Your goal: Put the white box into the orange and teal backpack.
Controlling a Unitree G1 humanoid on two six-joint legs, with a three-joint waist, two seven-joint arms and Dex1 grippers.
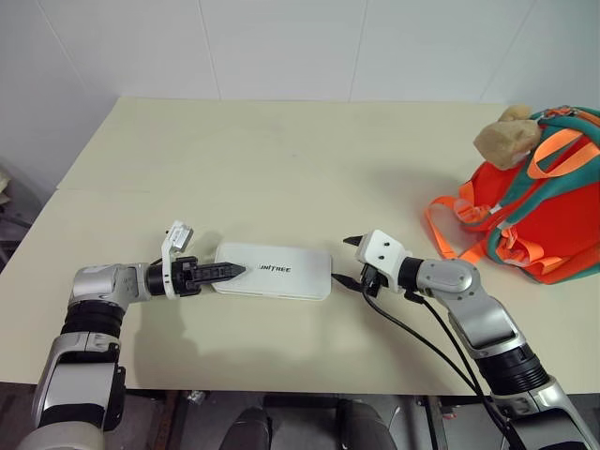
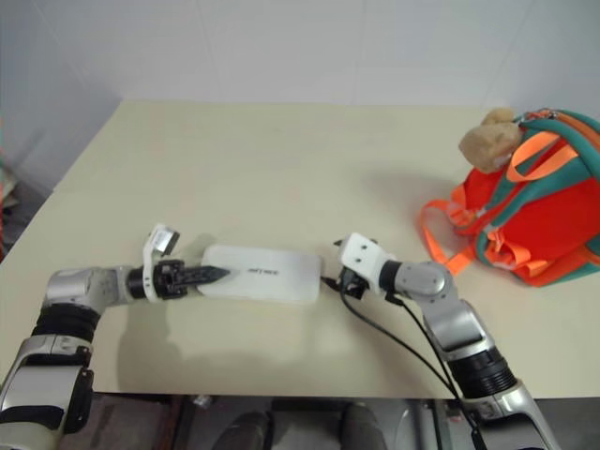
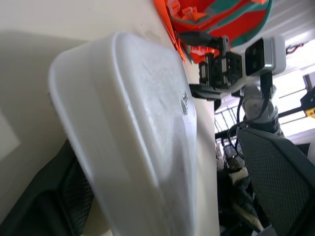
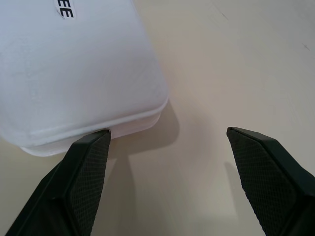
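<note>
The white box [image 1: 272,270] lies flat on the table's near middle, lettering up. My left gripper [image 1: 225,272] is open at the box's left end, and that end [image 3: 133,128] sits between its fingers: one finger [image 3: 49,206] is close against it, the other [image 3: 280,182] stands apart. My right gripper [image 1: 347,261] is open at the box's right end. Its near finger [image 4: 83,172] is beside the box's corner [image 4: 74,73], with bare table in the gap. The orange and teal backpack [image 1: 544,216] stands at the table's far right, away from both grippers.
A tan plush toy [image 1: 506,136] rests on the backpack's top. Orange webbing loops [image 1: 450,225] trail from it toward the table's middle. The cream table [image 1: 281,159] ends at a white wall behind, and its front edge runs just below my arms.
</note>
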